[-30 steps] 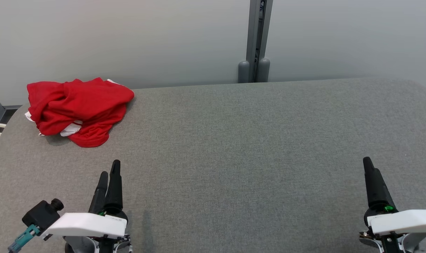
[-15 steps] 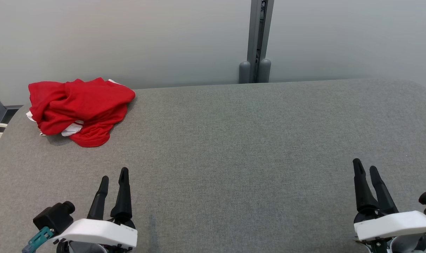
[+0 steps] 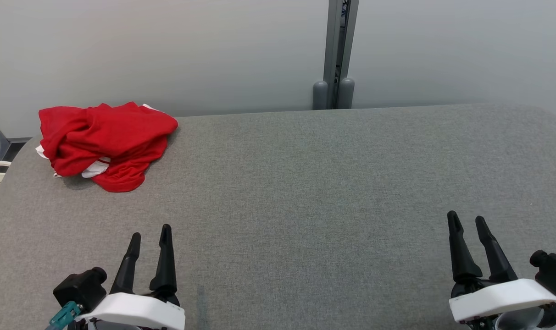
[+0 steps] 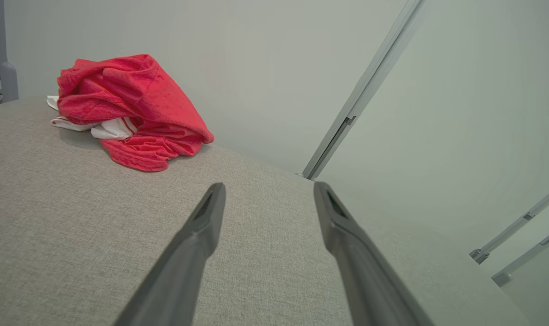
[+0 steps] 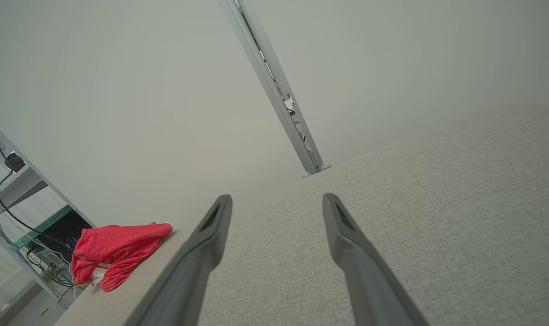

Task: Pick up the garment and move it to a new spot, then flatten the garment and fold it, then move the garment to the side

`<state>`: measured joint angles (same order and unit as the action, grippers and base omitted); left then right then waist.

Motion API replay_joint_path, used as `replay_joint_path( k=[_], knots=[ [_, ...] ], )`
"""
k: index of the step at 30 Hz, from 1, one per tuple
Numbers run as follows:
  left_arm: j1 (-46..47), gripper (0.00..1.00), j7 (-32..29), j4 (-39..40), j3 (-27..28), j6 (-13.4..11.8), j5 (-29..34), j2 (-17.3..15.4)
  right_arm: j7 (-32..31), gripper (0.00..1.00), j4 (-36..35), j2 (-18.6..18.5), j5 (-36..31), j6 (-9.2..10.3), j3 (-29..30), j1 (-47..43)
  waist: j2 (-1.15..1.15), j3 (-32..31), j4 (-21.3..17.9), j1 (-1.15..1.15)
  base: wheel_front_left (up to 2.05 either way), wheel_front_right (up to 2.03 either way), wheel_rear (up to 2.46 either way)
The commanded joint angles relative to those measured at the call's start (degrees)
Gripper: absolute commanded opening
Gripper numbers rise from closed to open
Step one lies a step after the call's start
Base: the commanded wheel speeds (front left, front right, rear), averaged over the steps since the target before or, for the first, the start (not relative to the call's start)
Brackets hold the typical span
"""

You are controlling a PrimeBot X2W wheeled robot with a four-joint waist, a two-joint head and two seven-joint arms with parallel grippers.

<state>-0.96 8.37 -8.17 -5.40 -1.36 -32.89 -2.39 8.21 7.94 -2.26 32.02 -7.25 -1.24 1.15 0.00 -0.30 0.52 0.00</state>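
- Crumpled red garment (image 3: 106, 144) sits at the worktop's (image 3: 305, 192) far left corner, well beyond the left gripper (image 3: 151, 232).
- Left gripper and right gripper (image 3: 466, 217): fingers spread, holding nothing.

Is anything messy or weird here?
Yes. The red garment is scrunched in a heap at the far left corner of the grey table, not laid flat, with some white showing underneath. Nothing looks spilled or broken.
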Motion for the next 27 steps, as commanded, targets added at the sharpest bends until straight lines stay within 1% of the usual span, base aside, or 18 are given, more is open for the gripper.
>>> replay_joint_path(
  k=[1, 7, 14, 27],
  knots=[
    [0.06, 1.0, 0.49, 0.52, -0.12, -0.31, 1.3, -0.37, 0.71, 1.0, -0.55, -0.48, -1.01, -0.25, -0.22, 0.11, 0.0, 0.01, 0.03, 0.0, 0.0, 0.0, 0.0],
    [-0.3, 1.0, 1.39, 0.18, -0.66, -0.64, 4.72, -0.42, 1.54, 1.0, -0.33, -0.54, -4.98, -0.27, -0.77, 0.08, 0.0, 0.0, 0.16, 0.0, 0.0, 0.0, 0.0],
    [-0.57, 1.0, 2.29, -0.21, -0.97, -0.79, 8.22, -0.45, 2.52, 1.0, -0.71, -0.61, -8.65, -0.29, 0.07, -0.12, 0.0, -0.07, 0.19, 0.0, 0.0, 0.0, 0.0],
    [0.52, 1.0, 3.96, -1.35, -1.91, -1.28, 13.3, -0.52, 4.16, 1.0, -1.09, -0.69, -15.72, -0.29, -0.09, -0.42, 0.0, -0.15, 0.56, 0.0, 0.0, 0.0, 0.0]
  ],
)
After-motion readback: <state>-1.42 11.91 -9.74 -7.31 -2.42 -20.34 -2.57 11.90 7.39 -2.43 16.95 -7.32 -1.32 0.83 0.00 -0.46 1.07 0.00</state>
